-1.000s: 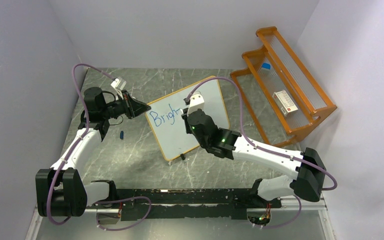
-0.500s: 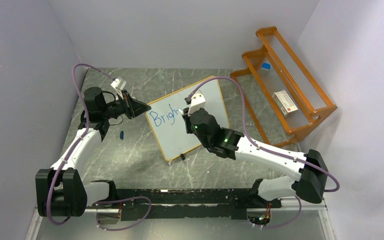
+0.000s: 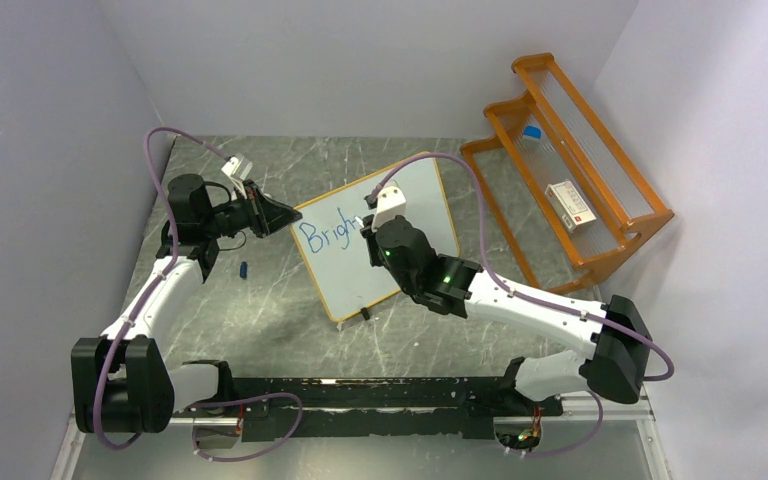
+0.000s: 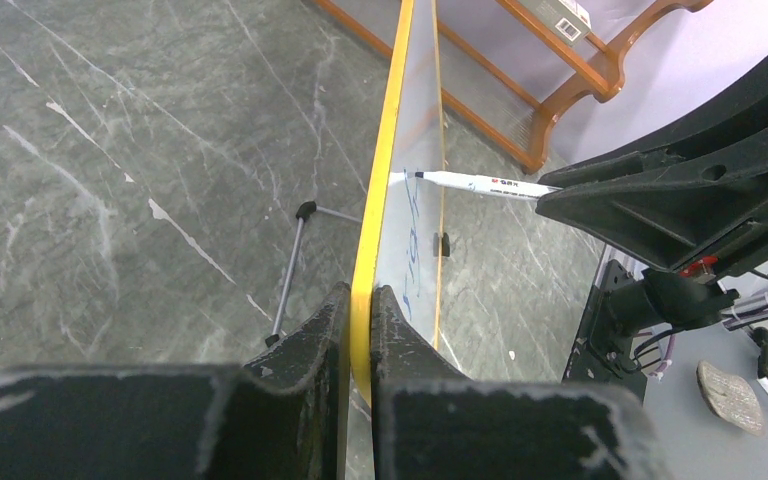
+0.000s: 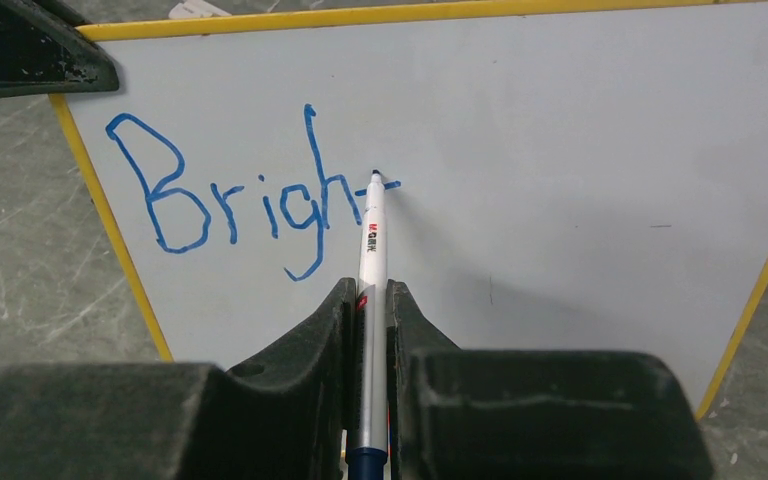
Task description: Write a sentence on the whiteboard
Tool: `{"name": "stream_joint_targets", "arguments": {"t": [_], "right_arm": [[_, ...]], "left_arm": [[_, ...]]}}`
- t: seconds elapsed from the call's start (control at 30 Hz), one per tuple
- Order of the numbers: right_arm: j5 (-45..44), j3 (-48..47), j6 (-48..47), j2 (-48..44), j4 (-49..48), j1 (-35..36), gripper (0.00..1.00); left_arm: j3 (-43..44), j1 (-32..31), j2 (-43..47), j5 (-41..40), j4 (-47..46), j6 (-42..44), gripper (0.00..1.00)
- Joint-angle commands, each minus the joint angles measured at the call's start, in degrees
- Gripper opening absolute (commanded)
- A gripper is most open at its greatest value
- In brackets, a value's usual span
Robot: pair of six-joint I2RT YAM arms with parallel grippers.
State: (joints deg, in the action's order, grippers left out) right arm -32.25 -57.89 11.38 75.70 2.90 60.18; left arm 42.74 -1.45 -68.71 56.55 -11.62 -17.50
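The whiteboard [image 3: 420, 200] stands tilted on the table, orange frame, seen edge-on in the left wrist view [image 4: 385, 170] and face-on in the right wrist view [image 5: 580, 150]. My left gripper [image 3: 288, 214] is shut on its left frame edge [image 4: 362, 310]. My right gripper [image 3: 368, 228] is shut on a white marker [image 5: 372, 260] with its tip touching the board. The marker also shows in the left wrist view [image 4: 480, 184]. The sentence [image 5: 230, 195] reads "Brigh" in blue, with a short cross stroke at the marker tip.
An orange wooden rack [image 3: 570, 170] with a small white box [image 3: 568, 205] stands at the right. A small blue cap [image 3: 244, 269] lies on the table left of the board. The board's rear wire stand [image 4: 290, 270] rests on the table.
The right gripper with the marker has shifted slightly left and back along the board between the frames. The left arm has not moved.
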Motion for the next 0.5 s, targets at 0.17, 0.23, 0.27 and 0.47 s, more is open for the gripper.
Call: {"name": "stream_joint_targets", "arguments": {"t": [0.17, 0.23, 0.27, 0.47], "right_arm": [[-0.8, -1.3, 0.0, 1.4, -0.9, -0.3, 0.00], [-0.7, -1.3, 0.0, 1.2, 0.1, -0.3, 0.00], [-0.6, -1.4, 0.1, 1.1, 0.6, -0.3, 0.00], [-0.4, -0.6, 1.1, 0.2, 2.6, -0.3, 0.00]], "left_arm": [[-0.9, -1.4, -2.3, -2.0, 6.8, 3.5, 0.05], [-0.9, -1.4, -2.3, -2.0, 6.8, 3.5, 0.05], [-0.9, -1.4, -2.3, -2.0, 6.8, 3.5, 0.05], [-0.9, -1.4, -2.2, -2.0, 6.9, 3.5, 0.05]]}}
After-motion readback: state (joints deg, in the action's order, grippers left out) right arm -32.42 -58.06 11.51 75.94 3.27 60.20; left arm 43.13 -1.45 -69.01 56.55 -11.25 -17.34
